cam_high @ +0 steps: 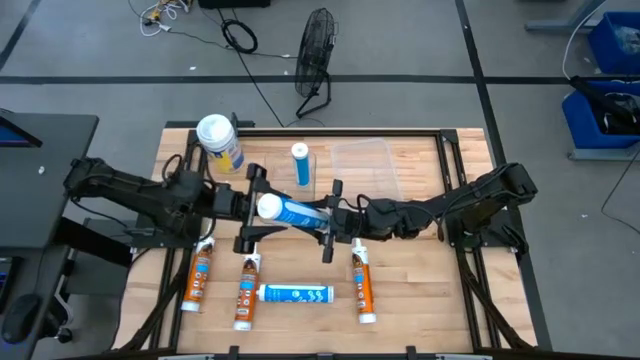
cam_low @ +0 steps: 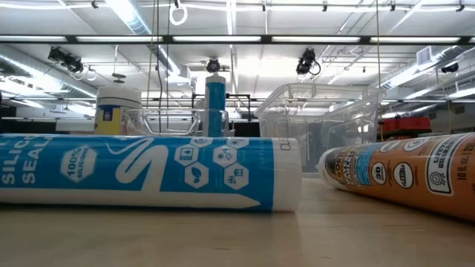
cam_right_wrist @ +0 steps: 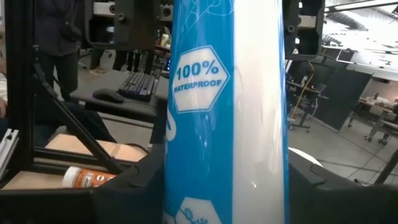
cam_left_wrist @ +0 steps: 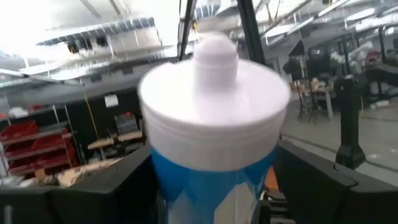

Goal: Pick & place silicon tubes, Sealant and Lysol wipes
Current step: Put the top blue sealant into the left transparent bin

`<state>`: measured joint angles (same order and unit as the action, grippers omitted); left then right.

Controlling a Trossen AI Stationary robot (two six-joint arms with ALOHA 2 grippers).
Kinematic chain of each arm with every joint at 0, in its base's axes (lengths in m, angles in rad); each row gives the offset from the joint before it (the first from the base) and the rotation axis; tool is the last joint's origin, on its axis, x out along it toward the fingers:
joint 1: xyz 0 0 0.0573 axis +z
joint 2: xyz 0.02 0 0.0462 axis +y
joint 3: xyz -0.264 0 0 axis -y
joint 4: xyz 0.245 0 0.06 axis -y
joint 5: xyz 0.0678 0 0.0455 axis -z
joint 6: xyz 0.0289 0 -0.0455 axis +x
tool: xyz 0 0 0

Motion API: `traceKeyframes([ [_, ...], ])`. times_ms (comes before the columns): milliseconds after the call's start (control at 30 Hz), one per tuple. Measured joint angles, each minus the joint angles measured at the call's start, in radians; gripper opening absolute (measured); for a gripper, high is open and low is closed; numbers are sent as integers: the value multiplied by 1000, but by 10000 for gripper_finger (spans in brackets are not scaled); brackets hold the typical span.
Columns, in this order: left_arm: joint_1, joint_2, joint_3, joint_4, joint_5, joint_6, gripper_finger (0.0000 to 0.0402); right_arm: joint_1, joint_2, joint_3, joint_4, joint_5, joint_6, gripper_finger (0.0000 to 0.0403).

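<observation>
A white-and-blue silicone tube (cam_high: 290, 210) is held above the table's middle, between both grippers, tilted with its white cap (cam_high: 268, 207) up and toward the left. My left gripper (cam_high: 250, 208) is open around it near the cap end. My right gripper (cam_high: 330, 218) is shut on its body farther right. The Lysol wipes canister (cam_high: 220, 142), with its white lid and yellow-and-blue label, stands upright on its base at the far left; it also shows in the low view (cam_low: 119, 107). Neither gripper shows in the low view. My left gripper has the tube's blue body just below the white cap (cam_left_wrist: 211, 180) between its two open fingers (cam_left_wrist: 118, 186), coming from the table's left. The cap end stands out beyond the fingers. The tube is lifted clear of the table. My right gripper pinches the tube's blue-and-white body (cam_right_wrist: 224, 186) between its two fingers (cam_right_wrist: 130, 193), coming from the table's right. The fingers lie across the tube. The tube is clear of the table, and how far back it reaches does not show.
Another blue tube (cam_high: 300, 163) stands upright at the left edge of a clear plastic bin (cam_high: 360, 165). Three orange sealant tubes (cam_high: 198, 278) (cam_high: 247, 292) (cam_high: 362, 282) and a white-and-blue tube (cam_high: 297, 293) lie near the front edge. A black frame borders the table.
</observation>
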<state>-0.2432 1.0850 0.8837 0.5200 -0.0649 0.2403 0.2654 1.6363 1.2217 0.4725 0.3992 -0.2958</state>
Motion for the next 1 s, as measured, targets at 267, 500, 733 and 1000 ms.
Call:
traceKeyframes([
  [267, -1, 28, 73, -49, -12, 32, 289, 8, 1, 0, -20, 8, 4, 204],
  [500, -2, 28, 77, -82, -14, 26, 222, 15, 1, 0, -1, 7, -10, 204],
  [733, -1, 20, 77, -92, -16, 34, 217, 16, 1, 0, 2, 3, -19, 204],
  [1000, 0, 5, 77, -129, -37, 34, 214, 2, 2, 0, -13, -8, -15, 212],
])
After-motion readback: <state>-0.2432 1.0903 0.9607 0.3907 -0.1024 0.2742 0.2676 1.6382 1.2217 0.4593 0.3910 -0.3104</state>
